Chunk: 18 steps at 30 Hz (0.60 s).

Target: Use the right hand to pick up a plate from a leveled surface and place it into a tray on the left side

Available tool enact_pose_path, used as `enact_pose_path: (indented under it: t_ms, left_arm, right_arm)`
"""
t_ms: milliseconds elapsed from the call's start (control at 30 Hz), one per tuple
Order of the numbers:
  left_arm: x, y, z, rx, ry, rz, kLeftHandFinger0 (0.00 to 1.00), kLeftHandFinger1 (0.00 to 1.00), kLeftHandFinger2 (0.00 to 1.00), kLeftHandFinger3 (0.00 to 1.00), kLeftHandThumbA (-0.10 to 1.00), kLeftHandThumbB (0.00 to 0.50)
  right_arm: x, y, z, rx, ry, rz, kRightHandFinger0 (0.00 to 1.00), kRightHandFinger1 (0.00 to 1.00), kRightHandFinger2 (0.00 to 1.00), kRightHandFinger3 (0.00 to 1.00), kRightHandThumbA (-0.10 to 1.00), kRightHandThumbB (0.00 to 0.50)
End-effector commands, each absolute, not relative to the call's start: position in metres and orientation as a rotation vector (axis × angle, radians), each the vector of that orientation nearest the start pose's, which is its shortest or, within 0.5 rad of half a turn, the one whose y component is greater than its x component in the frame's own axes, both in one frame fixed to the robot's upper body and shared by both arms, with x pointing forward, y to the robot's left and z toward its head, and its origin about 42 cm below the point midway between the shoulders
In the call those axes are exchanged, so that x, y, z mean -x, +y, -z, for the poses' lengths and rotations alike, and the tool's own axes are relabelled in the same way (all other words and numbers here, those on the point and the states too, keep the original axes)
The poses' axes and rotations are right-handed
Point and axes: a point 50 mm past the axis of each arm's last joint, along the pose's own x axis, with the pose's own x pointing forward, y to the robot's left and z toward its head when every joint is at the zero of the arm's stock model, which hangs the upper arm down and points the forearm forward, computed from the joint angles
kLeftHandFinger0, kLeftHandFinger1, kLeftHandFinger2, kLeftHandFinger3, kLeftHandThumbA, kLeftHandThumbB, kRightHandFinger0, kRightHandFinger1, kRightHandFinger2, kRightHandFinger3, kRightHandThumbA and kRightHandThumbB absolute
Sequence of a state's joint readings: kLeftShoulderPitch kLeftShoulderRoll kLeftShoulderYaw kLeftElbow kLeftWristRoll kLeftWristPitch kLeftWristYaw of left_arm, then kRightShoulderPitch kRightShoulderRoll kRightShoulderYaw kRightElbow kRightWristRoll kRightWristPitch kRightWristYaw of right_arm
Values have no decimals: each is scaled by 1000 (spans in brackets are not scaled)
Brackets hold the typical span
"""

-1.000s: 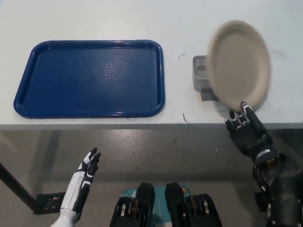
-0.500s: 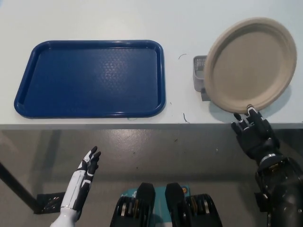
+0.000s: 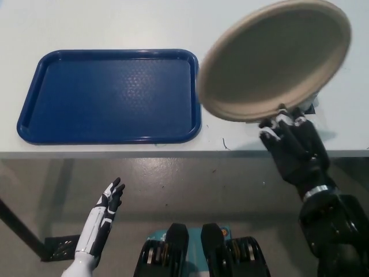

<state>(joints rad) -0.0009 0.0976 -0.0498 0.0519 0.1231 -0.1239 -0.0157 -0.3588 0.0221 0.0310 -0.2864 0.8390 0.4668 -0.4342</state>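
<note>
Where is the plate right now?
In the head view the plate is at upper right, held up over the table by the right robot hand, just right of the blue tray.

Beige round plate (image 3: pixel 275 60) tilted, raised beside blue tray (image 3: pixel 109 95)

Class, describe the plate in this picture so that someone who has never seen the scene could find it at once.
Start at the white table and its big blue rectangular plastic tray. Look right of the tray: the round beige plate is held up, tilted, by the robot's black right hand. It is the only round, pale thing and lies outside the tray.
</note>
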Motion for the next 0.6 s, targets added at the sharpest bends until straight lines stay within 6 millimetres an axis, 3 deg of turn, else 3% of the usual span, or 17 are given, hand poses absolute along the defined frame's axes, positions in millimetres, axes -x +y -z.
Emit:
enact_pose_path:
  t_ms: [0,200,233,267,300,500,567]
  left_arm:
    - [-289,229,-99,-230,-110,93,1000,1000,1000,1000,1000,0]
    - [-289,228,-100,-234,-99,105,1000,1000,1000,1000,1000,0]
    - [-290,228,-100,-236,-101,108,1000,1000,1000,1000,1000,0]
    - [-290,228,-100,-238,-101,110,1000,1000,1000,1000,1000,0]
    - [-290,228,-100,-239,-100,111,1000,1000,1000,1000,1000,0]
    - [-290,223,-101,-239,-93,129,1000,1000,1000,1000,1000,0]
    - [-291,222,-101,-244,-97,139,1000,1000,1000,1000,1000,0]
  right_arm:
    - [-368,-136,-284,-693,-12,-249,0,296,611,767,-31,0]
    - [-407,-108,-294,-655,64,-284,0,308,640,894,-70,0]
    - [-411,-105,-296,-657,70,-289,132,493,854,1000,-90,0]
    - [-418,-99,-298,-654,81,-290,26,408,755,1000,-90,0]
    - [-428,-92,-300,-647,97,-302,1,342,669,933,-99,0]
    - [-471,-54,-320,-589,174,-323,0,167,582,725,-56,0]
    - [-480,-46,-326,-568,187,-327,0,151,578,676,-63,0]
